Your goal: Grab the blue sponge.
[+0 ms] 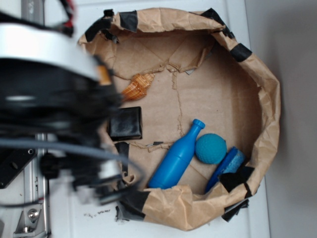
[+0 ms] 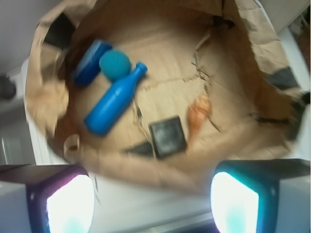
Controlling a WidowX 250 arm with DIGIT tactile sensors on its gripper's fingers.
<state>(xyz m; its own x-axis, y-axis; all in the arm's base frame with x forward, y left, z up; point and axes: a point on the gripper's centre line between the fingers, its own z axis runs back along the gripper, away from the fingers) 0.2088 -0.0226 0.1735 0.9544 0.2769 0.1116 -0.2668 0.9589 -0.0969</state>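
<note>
You have a wide, crumpled brown-paper basin [image 1: 270,94], patched with black tape along its rim, and everything sits inside it. Take the glossy blue plastic bottle with a narrow neck [image 1: 177,157] as your landmark: it lies on its side on the paper floor. Touching its neck end is the round teal dimpled ball [image 1: 210,148]. Just beyond the ball, on the side away from the bottle, the thin matte blue foam sponge [image 1: 227,166] leans tilted against the paper wall; in the wrist view it shows at [image 2: 91,61]. A flat black square block [image 1: 126,123] lies near the bottle, across from the ball. The orange spiral seashell [image 1: 137,86] lies past that block, farther from the bottle. Your gripper [image 2: 153,201] hovers outside the basin's rim, well apart from the sponge, fingers [image 2: 68,204] spread wide and holding nothing.
</note>
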